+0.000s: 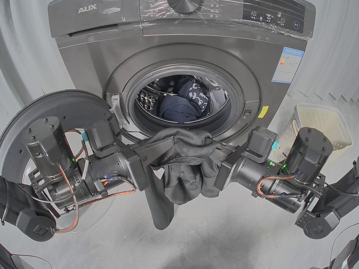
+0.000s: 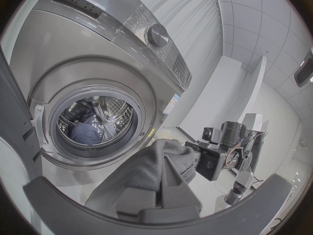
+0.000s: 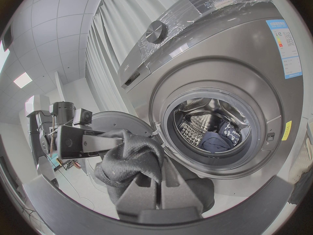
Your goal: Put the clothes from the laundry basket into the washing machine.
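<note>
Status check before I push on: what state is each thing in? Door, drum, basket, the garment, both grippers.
washing machine door: open, swung to the left.
drum: holds dark blue clothes.
grey garment: held up before the opening, hanging down, not yet inside.
left gripper: jaws shut on the grey garment.
right gripper: jaws shut on the grey garment.
laundry basket: no clothes visible in it.

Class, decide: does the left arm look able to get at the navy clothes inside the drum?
Probably not: the door stands open, but the left gripper is shut on the grey garment.
</note>
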